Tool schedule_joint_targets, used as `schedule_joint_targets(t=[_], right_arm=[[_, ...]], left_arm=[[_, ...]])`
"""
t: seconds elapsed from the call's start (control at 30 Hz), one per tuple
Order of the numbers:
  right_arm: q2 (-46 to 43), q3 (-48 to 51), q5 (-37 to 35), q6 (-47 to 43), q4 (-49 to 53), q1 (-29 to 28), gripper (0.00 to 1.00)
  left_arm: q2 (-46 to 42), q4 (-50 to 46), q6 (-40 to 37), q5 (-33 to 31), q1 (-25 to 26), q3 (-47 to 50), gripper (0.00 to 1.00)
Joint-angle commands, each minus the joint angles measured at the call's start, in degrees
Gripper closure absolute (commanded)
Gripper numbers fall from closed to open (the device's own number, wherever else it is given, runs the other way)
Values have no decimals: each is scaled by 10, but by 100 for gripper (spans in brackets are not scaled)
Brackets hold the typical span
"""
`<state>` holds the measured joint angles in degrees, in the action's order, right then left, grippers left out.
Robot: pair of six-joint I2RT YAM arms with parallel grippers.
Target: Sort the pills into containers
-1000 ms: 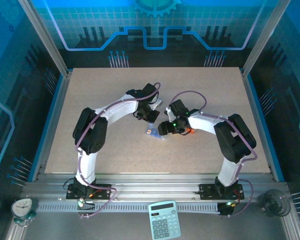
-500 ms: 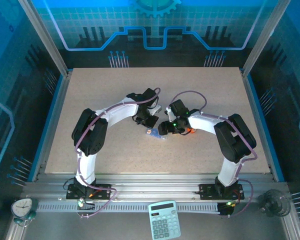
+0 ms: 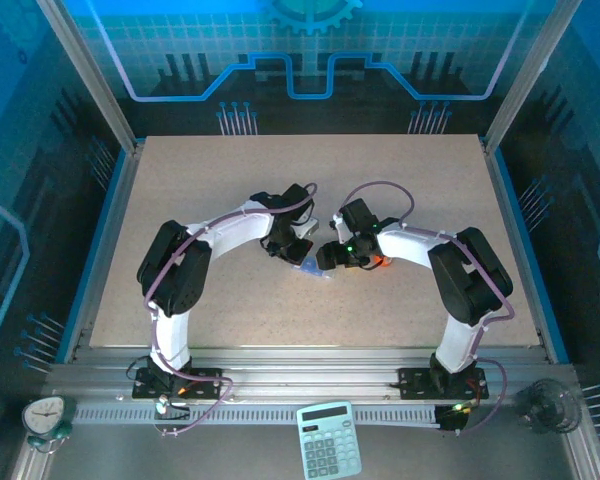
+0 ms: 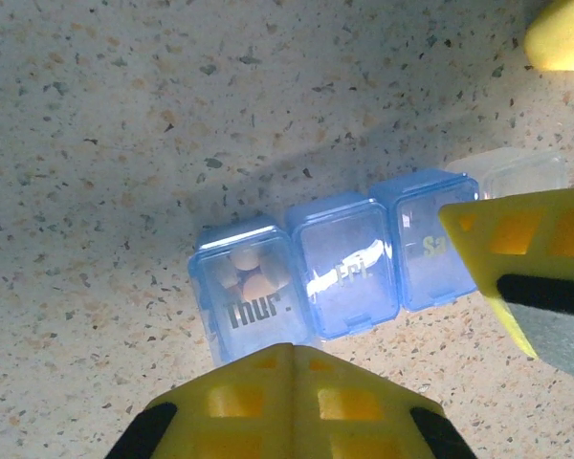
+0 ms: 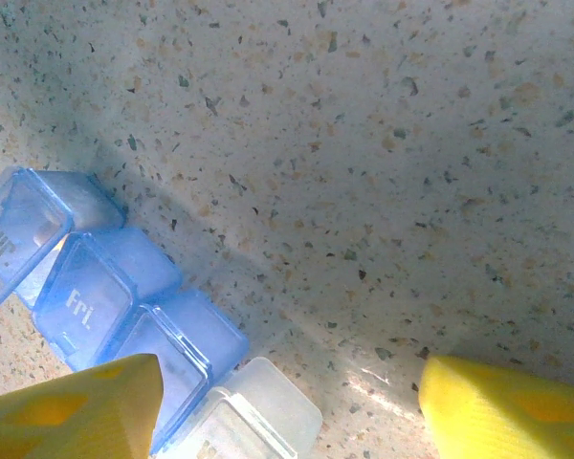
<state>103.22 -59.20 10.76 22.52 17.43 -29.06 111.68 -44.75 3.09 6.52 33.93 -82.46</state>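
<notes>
The pill box lies on the table, pills in its Thur compartment.

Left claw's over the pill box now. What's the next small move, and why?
Probably lower the shut left claw slightly onto the Thur compartment lid and press. Pills already lie inside it, the claw's tip sits at that lid's edge, and the open right claw has a finger over the Sat end, seemingly to steady the pill box.

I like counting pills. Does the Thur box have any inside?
Yes, not empty: a few pale and orange pills show through the blue lid of the Thur compartment.
</notes>
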Motion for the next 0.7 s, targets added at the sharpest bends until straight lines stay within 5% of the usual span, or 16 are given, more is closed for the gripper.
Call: schedule_joint_targets(t=[0.0, 0.67], right_arm=[[30, 18, 0, 6, -18, 6, 26], [35, 19, 6, 10, -23, 8, 27]], left_arm=[[-17, -15, 13, 7, 6, 9, 100], [12, 4, 10, -7, 7, 25, 100]])
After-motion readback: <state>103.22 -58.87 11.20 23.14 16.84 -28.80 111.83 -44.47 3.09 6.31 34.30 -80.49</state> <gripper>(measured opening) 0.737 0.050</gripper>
